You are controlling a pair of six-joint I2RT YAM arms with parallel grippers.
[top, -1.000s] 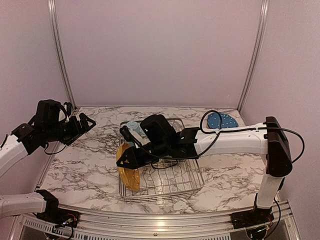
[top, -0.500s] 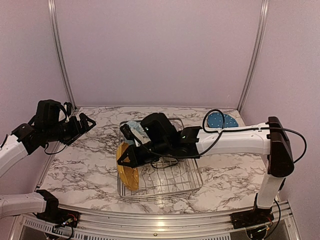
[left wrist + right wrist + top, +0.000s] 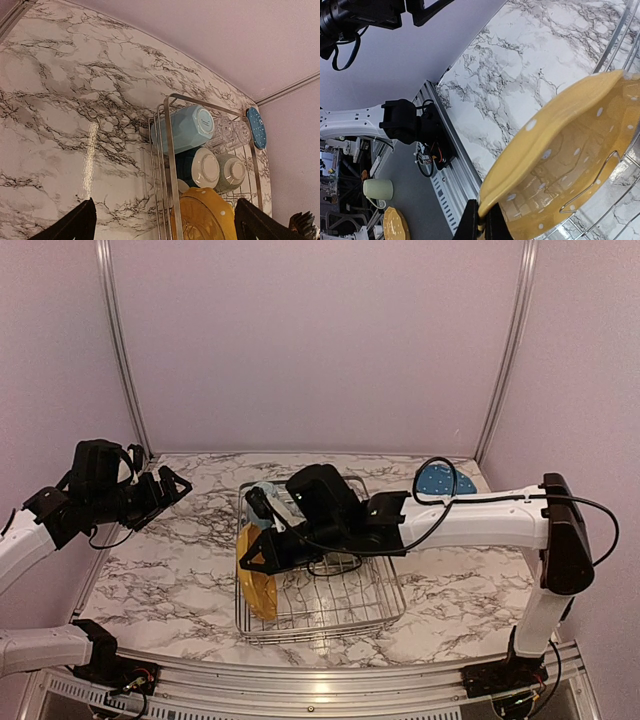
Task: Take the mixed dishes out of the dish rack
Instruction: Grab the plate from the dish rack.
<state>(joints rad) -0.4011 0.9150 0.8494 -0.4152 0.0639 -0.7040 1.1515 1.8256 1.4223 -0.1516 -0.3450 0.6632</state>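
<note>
Right now the right gripper point(image 3: 482, 221) is closed tight on the rim of the yellow plate point(image 3: 560, 155), its dark fingers pinching the edge from both sides in the right wrist view. That plate, speckled with small white dots, stands on edge among the wire prongs at the near left corner of the dish rack point(image 3: 388, 592), which sits in the middle of the marble-patterned table point(image 3: 150, 575). The right arm reaches across the rack from the right to get at it. Further back in the rack, the light blue mug point(image 3: 187, 127) lies on its side in the far left corner, with the clear glasses point(image 3: 227, 131) just beside it along the far wall. Between the mug and the yellow plate, the dark-teal-and-white bowl point(image 3: 202, 167) and the grey-green bowl point(image 3: 231, 172) stand on edge side by side, their bases turned toward the left wrist camera. The white-dotted blue plate point(image 3: 443, 480) lies outside the rack, on the table beyond its far right corner. The left gripper point(image 3: 172, 483) hangs above the left side of the table, well apart from the rack, its jaws spread wide and holding nothing.
</note>
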